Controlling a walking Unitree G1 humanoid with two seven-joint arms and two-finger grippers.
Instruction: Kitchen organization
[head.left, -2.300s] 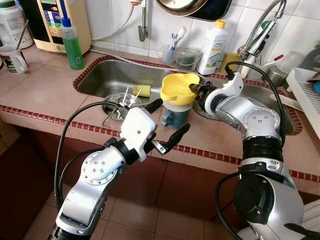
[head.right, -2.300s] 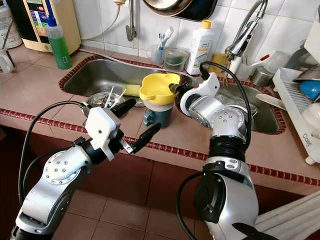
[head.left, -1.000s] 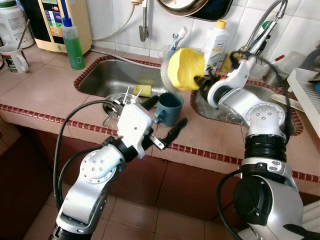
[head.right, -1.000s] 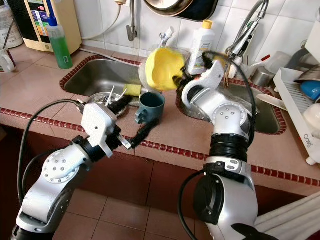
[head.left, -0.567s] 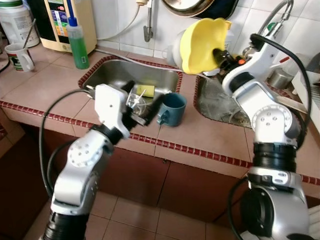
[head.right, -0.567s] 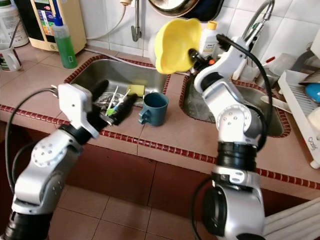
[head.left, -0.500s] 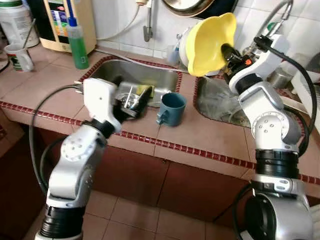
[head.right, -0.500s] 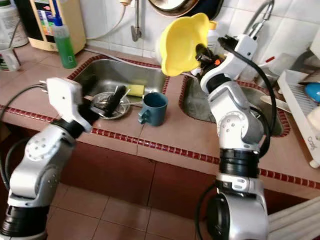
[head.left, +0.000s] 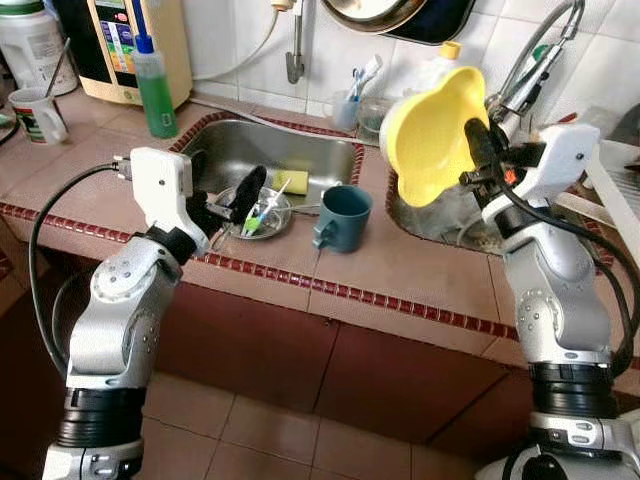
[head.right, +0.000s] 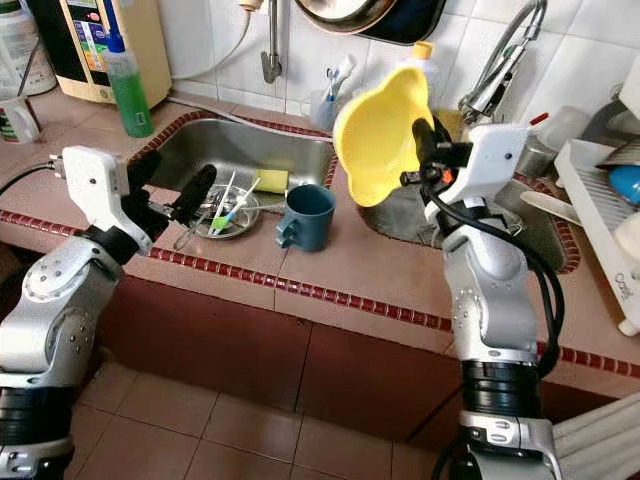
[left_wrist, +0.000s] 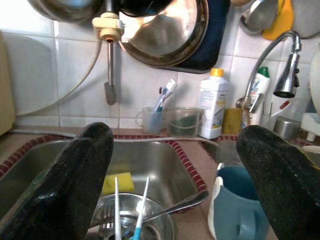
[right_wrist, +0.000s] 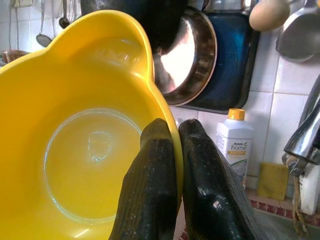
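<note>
I see bright even light, sharp head views, glare on the hanging pan (left_wrist: 165, 35), wrist-view fingers (right_wrist: 155, 185) blurred up close

White wall tiles (head.left: 245, 40) back a pinkish tiled counter (head.left: 410, 275) edged in dark red trim. A steel double sink (head.left: 235, 150) sits in it (chrome faucet (head.right: 495, 55) over the right basin). Terracotta floor tiles (head.left: 270, 435) run beneath.

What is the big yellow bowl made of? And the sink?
The big yellow bowl pinched in the right claw looks like smooth, slightly glossy plastic with a moulded rim. The grey sink basin looks like brushed stainless steel, with a dull metallic sheen.
</note>
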